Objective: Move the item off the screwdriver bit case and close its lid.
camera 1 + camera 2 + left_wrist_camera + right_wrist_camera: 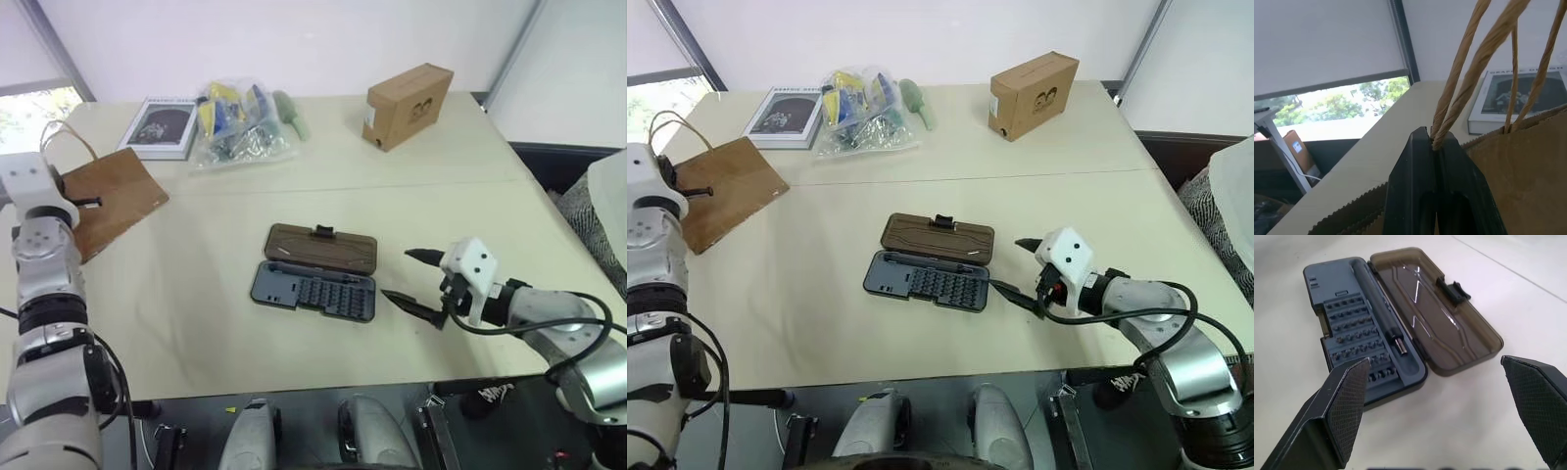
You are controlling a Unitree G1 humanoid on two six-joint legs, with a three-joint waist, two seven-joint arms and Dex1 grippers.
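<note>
Left claw (1436, 147) pinched tight on the twisted handles of the paper bag (110, 201), hanging out at the table's (196, 294) left edge, well clear of the bit case (315, 272). So step one looks basically done. Case mid-table, lid (323, 247) flopped open. Right claw (419, 282) gaping wide, empty, just beside it. Next, probably: flip lid over tray, press latch.

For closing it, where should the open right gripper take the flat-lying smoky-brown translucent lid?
Probably at the latch tab on the smoky-brown translucent lid's free long edge, coming from the far side. The hinge adjoins the dark grey bit tray, so that edge swings up and over. The right gripper hangs open beside the case's end.
</note>
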